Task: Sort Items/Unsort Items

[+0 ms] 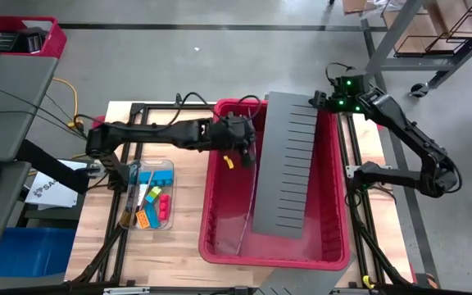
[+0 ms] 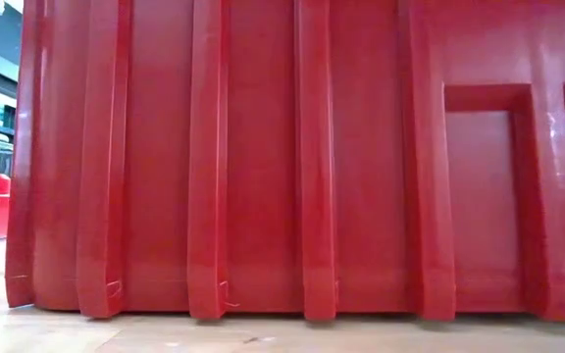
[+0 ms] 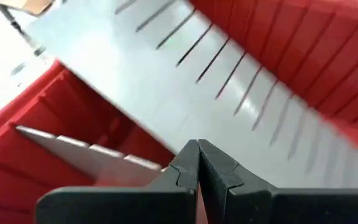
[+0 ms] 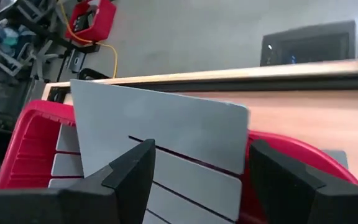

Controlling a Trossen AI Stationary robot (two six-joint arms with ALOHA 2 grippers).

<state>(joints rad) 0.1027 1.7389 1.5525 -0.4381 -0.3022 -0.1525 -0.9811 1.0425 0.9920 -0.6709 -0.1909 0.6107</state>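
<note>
Several items, among them blue (image 1: 156, 175), green (image 1: 152, 195), red (image 1: 165, 205) and orange (image 1: 143, 218) pieces, lie in a clear tray (image 1: 167, 166) left of the big red bin (image 1: 220, 192). A grey slotted panel (image 1: 288, 164) leans in the bin, its far end over the far rim. My left gripper (image 1: 251, 156) hangs shut over the bin's left part, left of the panel (image 3: 166, 87), with nothing showing between its fingers (image 3: 197, 163). A small yellow piece (image 1: 229, 161) shows beside it. My right gripper (image 1: 319, 100) is open at the bin's far right corner, at the panel's far end (image 4: 166, 134).
A thin grey sheet (image 1: 248, 215) stands on edge inside the bin, near my left gripper. The low view is filled by the bin's ribbed outer wall (image 2: 282, 157). Dark frame rails (image 1: 129, 180) run along the table beside the tray. Bare wood shows at the table's right edge (image 1: 375, 147).
</note>
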